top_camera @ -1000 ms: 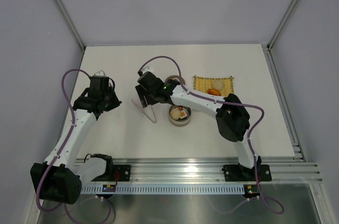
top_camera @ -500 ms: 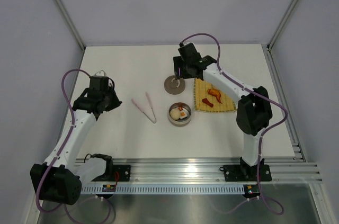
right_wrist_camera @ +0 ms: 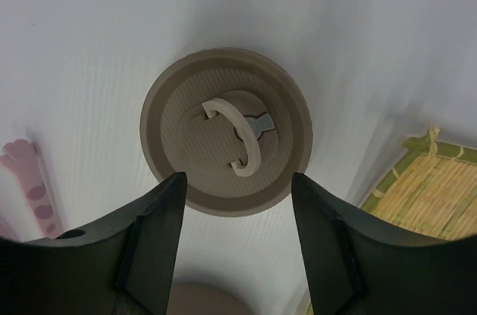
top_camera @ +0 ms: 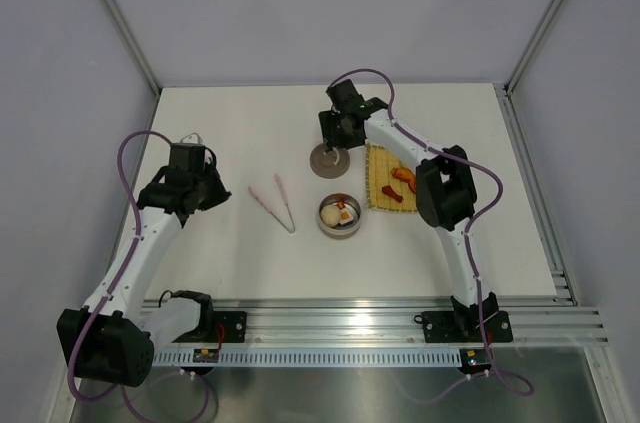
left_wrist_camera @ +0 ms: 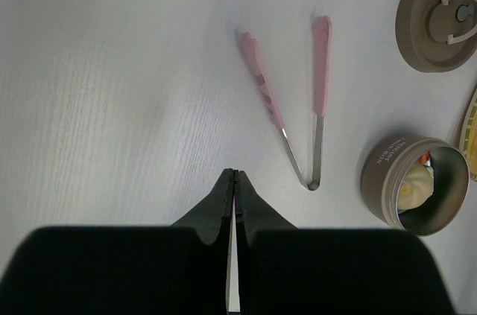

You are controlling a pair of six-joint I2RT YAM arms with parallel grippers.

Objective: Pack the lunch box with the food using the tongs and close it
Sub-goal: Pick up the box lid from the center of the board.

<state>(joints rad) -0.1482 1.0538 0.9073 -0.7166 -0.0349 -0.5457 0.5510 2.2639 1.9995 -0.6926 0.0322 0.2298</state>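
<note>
Right gripper (right_wrist_camera: 237,182) gapes wide, empty, above the one lid (top_camera: 330,159) behind the tin (top_camera: 340,234). Left gripper (left_wrist_camera: 235,181) is pinched closed, empty. One tongs (top_camera: 273,201) lies left of the tin.

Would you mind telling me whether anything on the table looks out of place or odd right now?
Nothing looks spilled or damaged. One oddity: the right gripper hangs open above the lid while orange and red food pieces lie on the mat and the tongs lie unheld beside the open tin.
</note>
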